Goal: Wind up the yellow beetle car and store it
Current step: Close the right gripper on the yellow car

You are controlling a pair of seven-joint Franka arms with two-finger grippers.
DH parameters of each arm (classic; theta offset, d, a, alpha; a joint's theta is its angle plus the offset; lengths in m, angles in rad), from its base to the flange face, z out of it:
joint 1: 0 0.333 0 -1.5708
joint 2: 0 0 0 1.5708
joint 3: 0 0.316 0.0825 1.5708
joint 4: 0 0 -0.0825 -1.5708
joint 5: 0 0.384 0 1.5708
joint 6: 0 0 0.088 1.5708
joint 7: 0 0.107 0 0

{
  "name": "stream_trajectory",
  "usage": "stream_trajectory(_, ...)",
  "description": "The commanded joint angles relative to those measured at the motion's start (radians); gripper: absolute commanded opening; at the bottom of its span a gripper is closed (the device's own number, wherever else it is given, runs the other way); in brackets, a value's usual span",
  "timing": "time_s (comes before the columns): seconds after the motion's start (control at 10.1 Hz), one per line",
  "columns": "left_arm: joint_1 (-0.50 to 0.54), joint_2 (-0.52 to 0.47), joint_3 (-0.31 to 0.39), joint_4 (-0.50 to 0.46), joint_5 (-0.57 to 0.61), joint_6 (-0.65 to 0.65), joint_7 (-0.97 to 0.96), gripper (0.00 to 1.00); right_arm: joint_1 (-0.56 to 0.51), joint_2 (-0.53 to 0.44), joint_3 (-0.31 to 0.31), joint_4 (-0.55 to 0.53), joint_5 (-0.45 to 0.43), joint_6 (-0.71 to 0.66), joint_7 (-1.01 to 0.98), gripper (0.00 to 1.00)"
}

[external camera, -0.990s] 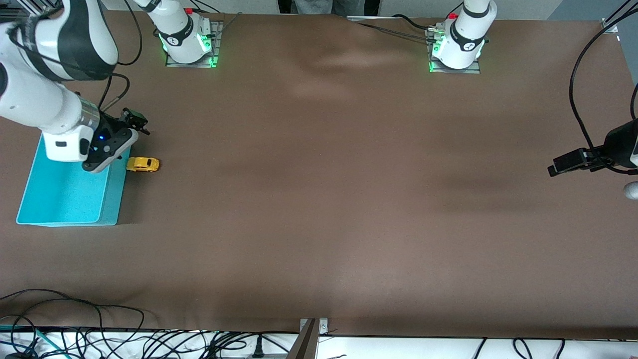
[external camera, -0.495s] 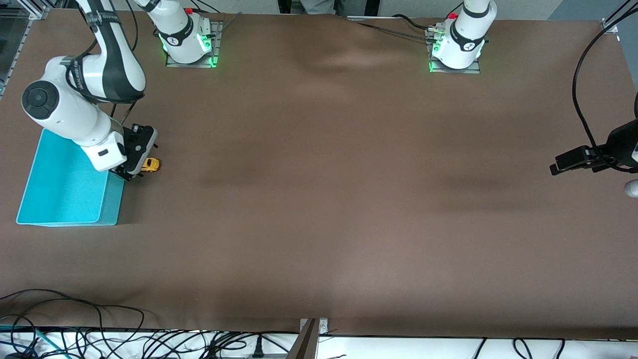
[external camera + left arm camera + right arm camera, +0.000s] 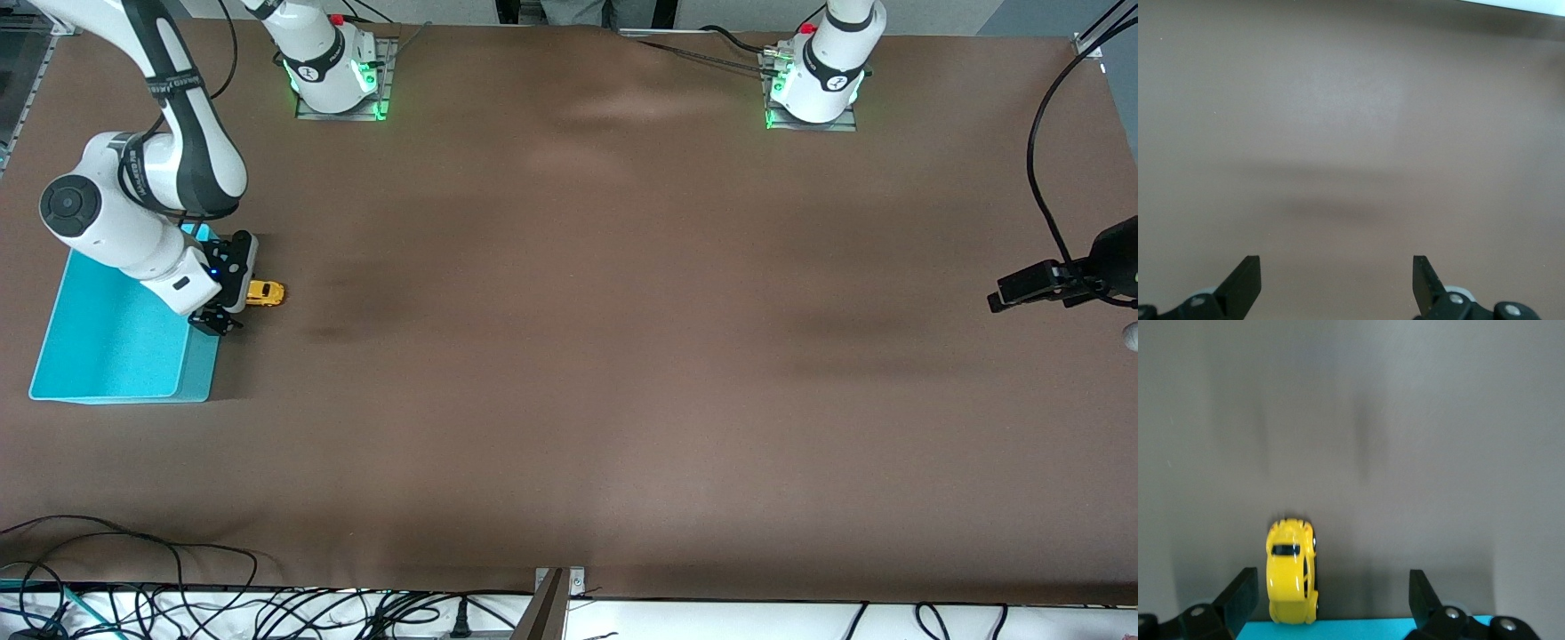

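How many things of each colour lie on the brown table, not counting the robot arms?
Yellow: 1, the small yellow beetle-shaped toy car
Turquoise: 1, the turquoise rectangular plastic bin
Total: 2

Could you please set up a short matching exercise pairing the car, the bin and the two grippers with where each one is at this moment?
Things:
1. yellow beetle car
2. turquoise bin
3. right gripper
4. left gripper

Places or states:
A. open over bare table at the left arm's end
B. on the table beside the bin's wall
C. open, low over the bin's edge next to the car
D. at the right arm's end of the table

Pairs: 1-B, 2-D, 3-C, 4-A
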Motion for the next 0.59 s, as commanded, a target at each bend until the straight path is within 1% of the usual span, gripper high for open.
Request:
stream_trajectory(0.0, 0.010, -0.023, 0.003, -0.026, -0.022, 0.008, 0.030, 1.00, -0.048, -0.004, 0.018, -0.082, -0.021, 0.084, -0.061, 1.00)
stream_trajectory(0.1, 0.012, -0.023, 0.003, -0.026, -0.022, 0.008, 0.030, 1.00, -0.054, -0.007, 0.018, -0.102, -0.021, 0.089, -0.063, 1.00)
stream_trajectory(0.2, 0.013, -0.021, 0.003, -0.026, -0.023, 0.008, 0.030, 1.00, -0.055, 0.010, 0.018, -0.110, -0.021, 0.095, -0.063, 1.00)
stream_trajectory(0.49, 0.020, -0.015, 0.002, -0.024, -0.026, 0.008, 0.030, 1.00, -0.060, 0.086, 0.018, -0.108, -0.021, 0.123, -0.068, 1.00)
